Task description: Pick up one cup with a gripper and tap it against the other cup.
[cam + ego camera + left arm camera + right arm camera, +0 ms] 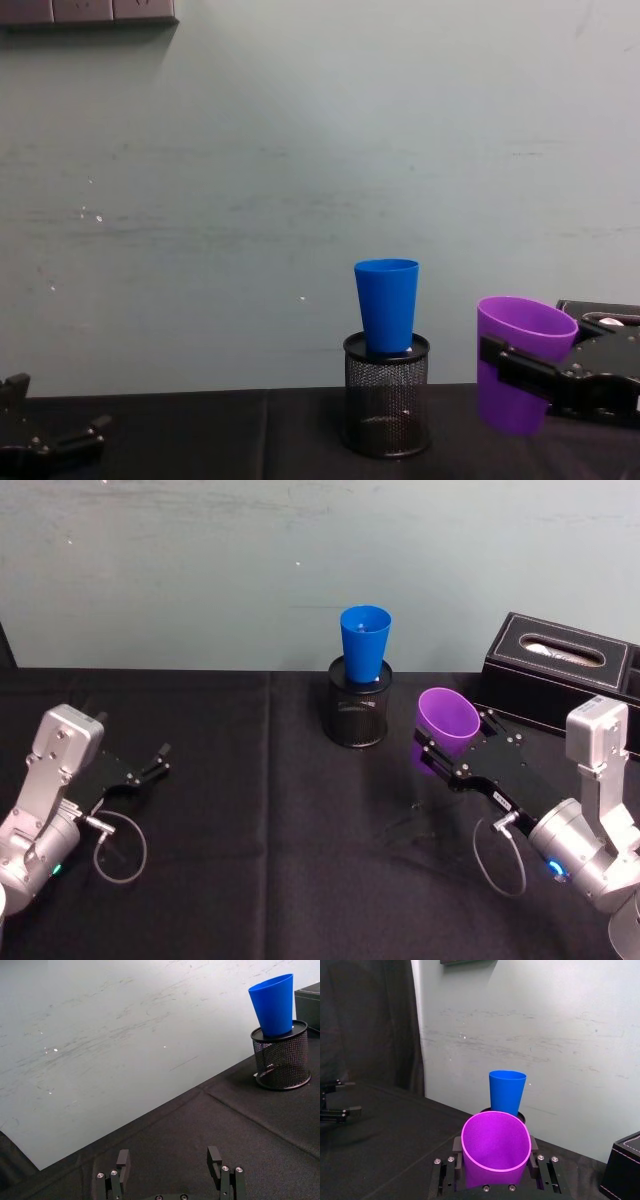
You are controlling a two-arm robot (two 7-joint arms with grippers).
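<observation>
I see right gripper (495, 1149) fingers clamped either side of purple cup (447, 718), held off table (250, 880) | blue cup (365, 640) beyond fingertips, not touching | left gripper (160, 760) fingers apart

Likely a lab or test room: black cloth table (250, 880), bare scuffed wall (200, 570) beyond the right claw (452, 745), tissue box (560, 680) beside it.

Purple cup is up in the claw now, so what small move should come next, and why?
Probably slide the right gripper leftward and slightly up, toward the blue cup. It is shut on the purple cup, held off the table, but a gap separates the cups, and the blue cup stands raised on the upturned mesh holder. The left gripper sits open, far left.
</observation>
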